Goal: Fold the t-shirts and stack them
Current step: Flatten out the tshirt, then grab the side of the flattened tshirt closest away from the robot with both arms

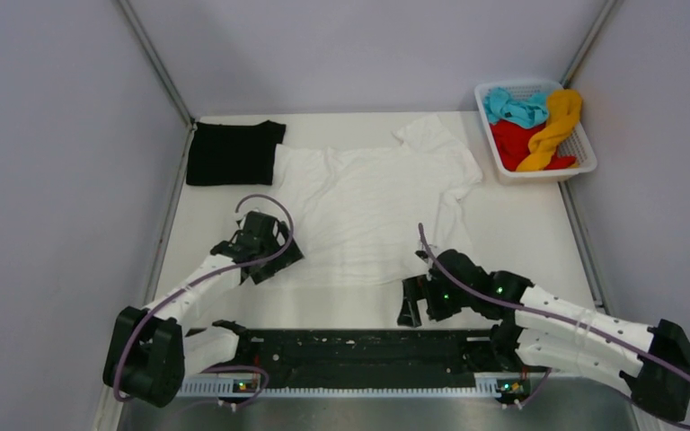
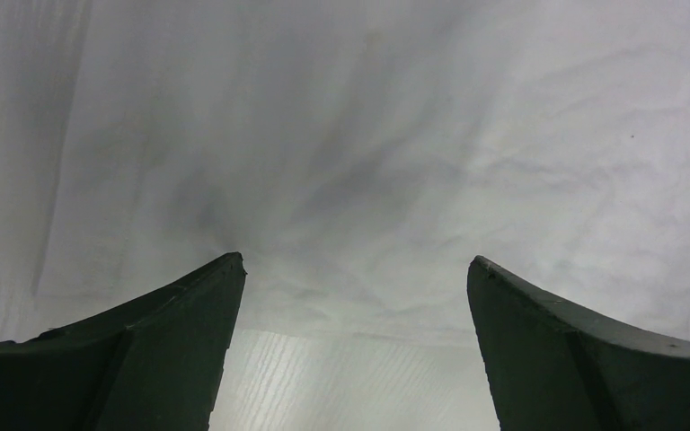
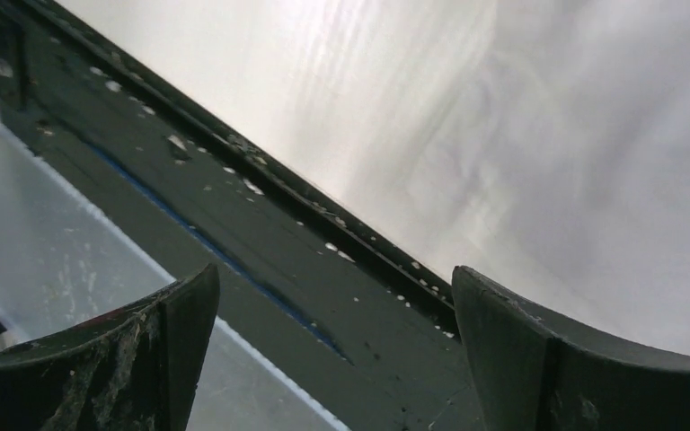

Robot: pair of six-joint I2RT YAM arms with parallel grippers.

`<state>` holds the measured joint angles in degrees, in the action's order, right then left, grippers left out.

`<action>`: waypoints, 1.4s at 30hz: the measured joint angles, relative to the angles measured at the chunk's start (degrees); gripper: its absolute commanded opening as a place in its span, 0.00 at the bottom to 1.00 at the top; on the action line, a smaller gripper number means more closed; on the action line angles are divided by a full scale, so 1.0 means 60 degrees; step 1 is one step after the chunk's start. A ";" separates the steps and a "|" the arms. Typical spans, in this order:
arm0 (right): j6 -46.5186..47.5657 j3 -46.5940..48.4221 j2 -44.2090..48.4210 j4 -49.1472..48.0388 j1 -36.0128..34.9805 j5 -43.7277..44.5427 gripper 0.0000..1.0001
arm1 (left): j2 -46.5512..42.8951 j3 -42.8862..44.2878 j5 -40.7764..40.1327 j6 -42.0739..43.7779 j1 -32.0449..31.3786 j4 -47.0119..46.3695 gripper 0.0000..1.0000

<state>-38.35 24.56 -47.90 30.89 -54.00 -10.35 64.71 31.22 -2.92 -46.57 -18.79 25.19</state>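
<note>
- While the white t-shirt (image 1: 368, 202) lies spread in the middle of the table (image 1: 521, 233), I judge that I am at the start of its fold: the hem must be gripped first.
- My left gripper (image 2: 355, 269) sits at the shirt's 7 o'clock corner, fingers spread wide, with the hem edge running between them in the wrist view.
- My right gripper (image 3: 337, 278) is at the shirt's 5 o'clock, also spread. It hangs over the bare white table, just short of the cloth.
- Next, I think, the right claw has to reach toward 12 o'clock onto the hem. Then both must pinch and carry the hem up together.
- The white shirt looks thin and creased, sleeves out at 10 and 1 o'clock, right side rumpled.
- The black t-shirt (image 1: 232, 153) lies folded at the table's 10 o'clock, touching the white sleeve.
- Teal (image 1: 514, 108), red (image 1: 512, 144) and yellow-orange (image 1: 552, 126) shirts sit bunched in the basket (image 1: 584, 162) at 2 o'clock.
</note>
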 measured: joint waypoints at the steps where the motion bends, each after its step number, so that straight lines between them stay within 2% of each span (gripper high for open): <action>1: 0.0036 0.0146 0.0117 0.0076 0.0000 0.0004 0.99 | -0.0062 0.0000 -0.0004 0.0004 0.0000 0.0058 0.99; 6: -0.0124 0.1133 0.0743 0.0667 -0.0004 0.0892 0.99 | -0.0550 0.0153 -0.0186 0.0018 0.0000 0.0637 0.99; 13: -0.1534 0.1603 0.0969 0.2557 0.0149 0.3734 0.99 | -0.2364 0.0459 -0.1545 -0.0375 0.0004 0.2291 0.95; 15: -0.1880 0.1599 0.1082 0.2973 0.0448 0.4113 0.99 | -0.2754 0.0437 -0.1978 -0.0747 0.0025 0.2845 0.92; 19: -0.2532 0.1534 0.1169 0.3315 0.1020 0.4455 0.98 | -0.3118 0.0066 -0.2404 -0.1534 0.0222 0.3391 0.76; 24: -0.3173 0.1031 0.1162 0.3541 0.1220 0.4707 0.98 | -0.2648 -0.0484 -0.2419 -0.2127 0.0703 0.3439 0.56; 27: -0.3435 0.0965 0.1173 0.3752 0.1220 0.4867 0.98 | -0.2033 -0.0652 -0.2430 -0.2346 0.0831 0.3391 0.49; 42: -0.3883 0.0965 0.1137 0.3905 0.1220 0.5005 0.95 | -0.1195 -0.0794 -0.2834 -0.2718 0.1177 0.2419 0.46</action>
<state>-61.65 30.35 -41.08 54.33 -46.68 19.68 57.54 26.46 -19.92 -62.87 -11.73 39.70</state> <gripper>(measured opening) 0.959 0.475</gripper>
